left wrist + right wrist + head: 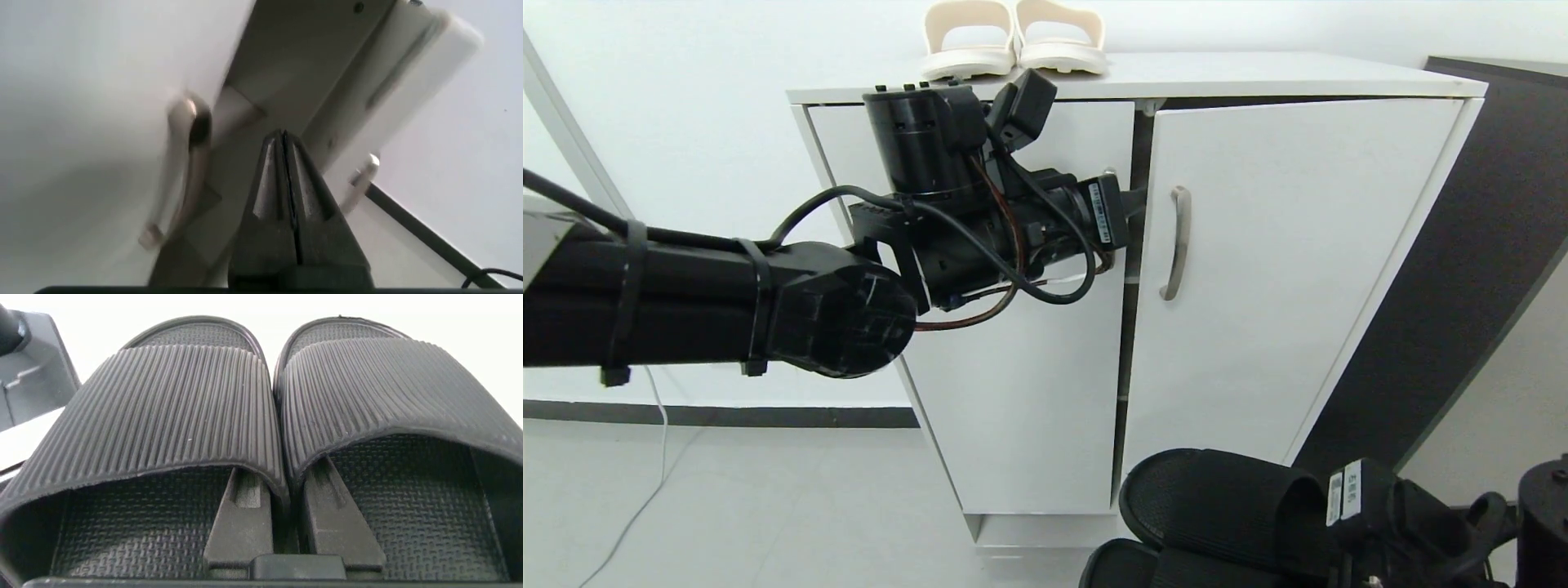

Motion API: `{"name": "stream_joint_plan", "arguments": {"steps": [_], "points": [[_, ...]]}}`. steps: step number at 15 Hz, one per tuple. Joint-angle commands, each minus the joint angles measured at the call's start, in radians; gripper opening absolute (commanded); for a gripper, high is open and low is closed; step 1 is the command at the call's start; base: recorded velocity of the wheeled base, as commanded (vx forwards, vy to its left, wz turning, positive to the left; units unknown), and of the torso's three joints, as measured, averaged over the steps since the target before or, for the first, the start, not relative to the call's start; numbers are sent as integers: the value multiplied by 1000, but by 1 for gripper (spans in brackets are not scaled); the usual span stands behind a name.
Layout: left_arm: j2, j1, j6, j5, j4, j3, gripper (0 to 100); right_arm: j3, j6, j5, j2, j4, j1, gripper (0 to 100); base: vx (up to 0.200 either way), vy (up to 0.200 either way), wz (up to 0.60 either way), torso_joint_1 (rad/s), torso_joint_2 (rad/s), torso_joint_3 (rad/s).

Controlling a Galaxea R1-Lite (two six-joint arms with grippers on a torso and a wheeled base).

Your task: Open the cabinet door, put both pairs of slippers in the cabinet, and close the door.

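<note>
Two cream foam slippers (1013, 37) lie side by side at the front edge of the white cabinet (1258, 77) top, long axes front to back. The left hand (283, 143), clenched empty, points level into the gap between the doors (1282, 269). The right hand (282, 469) pinches the black ribbed slippers (196, 400) together, low above the pale floor (727, 506).

White two-door cabinet (1298, 245) stands on pale grey floor (727, 506), back to white wall. On its flat top, left of centre: pr of cream moulded slide slippers (1013, 37), side by side, touching. Thin pale cable (645, 490) lies on floor at left.
</note>
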Motion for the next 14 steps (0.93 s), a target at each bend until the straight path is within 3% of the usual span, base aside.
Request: {"name": "stream_joint_plan", "arguments": {"steps": [1, 3, 5, 7, 10, 14], "points": [[-12, -30, 0, -3, -5, 21, 0, 16, 2, 3, 2, 0, 23, 0, -200, 0, 0, 2, 7, 2], [-43, -118, 4, -3, -14, 70, 0, 29, 14, 3, -7, -2, 97, 0, -200, 0, 0, 2, 2, 5], [-63, -201, 7, -3, -31, 104, 0, 37, 37, 3, -10, -2, 109, 0, -200, 0, 0, 0, 2, 5], [-68, -213, 6, -4, -75, 125, 0, 43, 34, 3, -10, -5, 115, 0, -200, 0, 0, 0, 5, 2], [-92, -141, 4, -1, -138, 182, 0, 42, 35, 0, -12, -8, 112, 0, 0, 0, 0, 0, 0, 0], [-267, -6, 6, 4, -126, 358, 0, 0, 38, -10, 28, -8, 43, 0, 0, 0, 0, 0, 0, 0]]}}
